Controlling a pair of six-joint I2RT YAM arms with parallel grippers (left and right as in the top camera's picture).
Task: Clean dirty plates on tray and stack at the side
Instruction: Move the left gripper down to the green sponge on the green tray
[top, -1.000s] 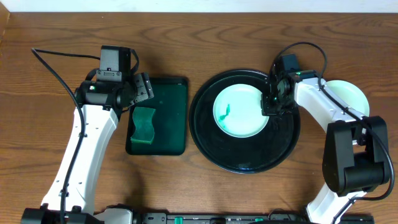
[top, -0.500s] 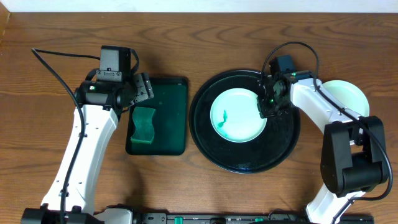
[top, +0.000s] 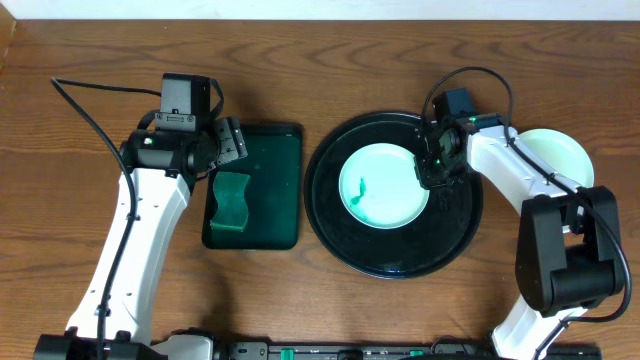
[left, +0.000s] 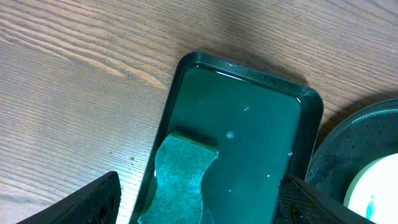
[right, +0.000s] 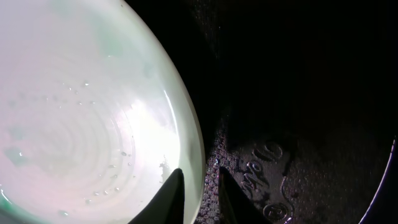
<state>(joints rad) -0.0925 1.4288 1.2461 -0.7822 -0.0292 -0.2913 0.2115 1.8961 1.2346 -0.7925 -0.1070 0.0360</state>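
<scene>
A pale mint plate (top: 384, 186) with a small green smudge lies on the black round tray (top: 330, 230), left of its centre. My right gripper (top: 432, 165) stands over the plate's right rim. In the right wrist view the plate (right: 81, 112) fills the left side and the wet tray (right: 298, 93) the right. There the right gripper (right: 200, 180) straddles the rim, slightly open, with a dark gap beside the outer finger. A second plate (top: 560, 152) rests on the table, right of the tray. My left gripper (top: 228, 145) hangs wide open, holding nothing.
A dark green rectangular tray (top: 270, 170) sits left of the black tray, with a green sponge (top: 232, 200) at its near left. In the left wrist view the left gripper (left: 199, 186) spans this sponge (left: 180, 180) and green tray (left: 249, 124).
The right gripper slid the plate a little to the left on the tray, then its jaws parted slightly at the rim. The left arm has not moved.
</scene>
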